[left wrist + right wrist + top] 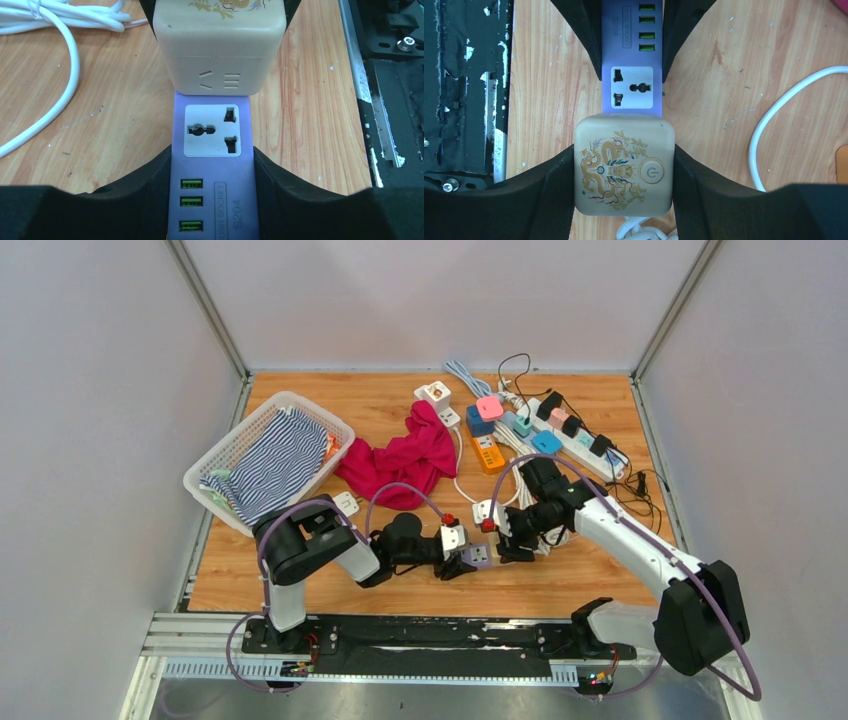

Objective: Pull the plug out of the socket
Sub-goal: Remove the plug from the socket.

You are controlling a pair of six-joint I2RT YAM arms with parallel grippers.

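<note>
My left tool point(212, 175) is clamped on both sides of the flat purple power-strip socket point(211, 129), which has a white outlet and green USB ports. My right tool point(624, 172) grips the cream, cube-shaped plastic plug point(623, 150), printed with a gold dragon and a round power button. The plug is still seated on the strip's end, right beside the free outlet, at the near middle of the wooden counter point(100, 125) between my two arms, with a white cable point(65, 75) curling just beyond them.
</note>
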